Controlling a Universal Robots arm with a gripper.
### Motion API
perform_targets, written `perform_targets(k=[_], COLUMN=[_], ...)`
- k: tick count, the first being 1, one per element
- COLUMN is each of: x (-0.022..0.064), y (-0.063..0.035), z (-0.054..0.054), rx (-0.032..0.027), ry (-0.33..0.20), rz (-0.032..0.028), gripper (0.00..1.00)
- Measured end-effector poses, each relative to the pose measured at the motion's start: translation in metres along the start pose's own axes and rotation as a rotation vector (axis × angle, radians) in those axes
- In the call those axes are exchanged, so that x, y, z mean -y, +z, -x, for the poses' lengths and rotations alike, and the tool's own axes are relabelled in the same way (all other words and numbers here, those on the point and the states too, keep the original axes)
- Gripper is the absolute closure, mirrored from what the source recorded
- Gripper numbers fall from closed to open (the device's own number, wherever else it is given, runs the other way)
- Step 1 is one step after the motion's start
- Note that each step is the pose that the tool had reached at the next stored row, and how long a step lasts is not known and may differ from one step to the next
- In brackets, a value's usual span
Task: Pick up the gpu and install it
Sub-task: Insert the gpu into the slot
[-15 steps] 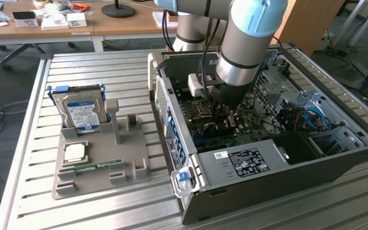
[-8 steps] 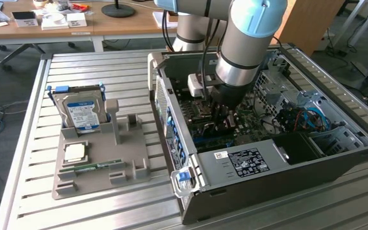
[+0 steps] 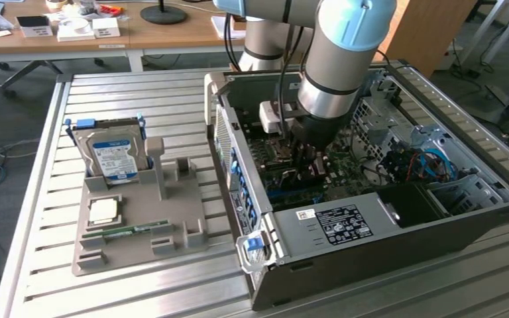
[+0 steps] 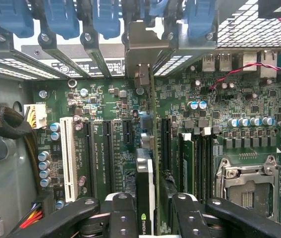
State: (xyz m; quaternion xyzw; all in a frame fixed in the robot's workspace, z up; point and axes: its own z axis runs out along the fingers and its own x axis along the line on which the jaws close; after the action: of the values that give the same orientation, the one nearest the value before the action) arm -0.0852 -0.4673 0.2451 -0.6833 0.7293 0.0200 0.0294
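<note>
The fingers (image 4: 147, 218) stand apart, one black pad (image 4: 123, 218) on either side of the gpu (image 4: 145, 198), which rises edge-on between them; whether the pads touch its faces cannot be told, but a gap shows on at least one side. The gpu stands upright on the green motherboard (image 4: 180, 114), in line with one of the long black expansion slots (image 4: 105, 158), its silver end bracket (image 4: 147, 52) reaching up to the row of blue retaining clips (image 4: 103, 20) at the rear wall of the case. Beside it on the board lie a white slot (image 4: 68, 158), the memory slots and the bare metal processor socket (image 4: 247, 183). In the exterior view the arm (image 3: 339, 59) reaches straight down into the open computer case (image 3: 370, 245), the fingers (image 3: 303, 165) low over the board. The case lies on its side on the slatted metal worktop (image 3: 148, 291). Toward the exterior view's left, well apart from the case, a grey holder (image 3: 140, 225) carries an upright hard drive (image 3: 113, 156) with a blue-white label, a square chip (image 3: 104, 211) and a narrow green memory stick (image 3: 135, 230).
</note>
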Motion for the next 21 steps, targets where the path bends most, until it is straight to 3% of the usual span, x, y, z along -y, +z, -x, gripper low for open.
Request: perform_targets(k=[7,8,21], x=[0.0,0.0,-0.0002], y=[-0.0002,-0.0002,0.001], z=[-0.0001,0.0,-0.0001], rx=[-0.0008,-0.0004,-0.0003], ry=[0.0,0.0,0.0], rz=[0.0002,0.0002,-0.0003], gripper=[0.67,0.73,0.73])
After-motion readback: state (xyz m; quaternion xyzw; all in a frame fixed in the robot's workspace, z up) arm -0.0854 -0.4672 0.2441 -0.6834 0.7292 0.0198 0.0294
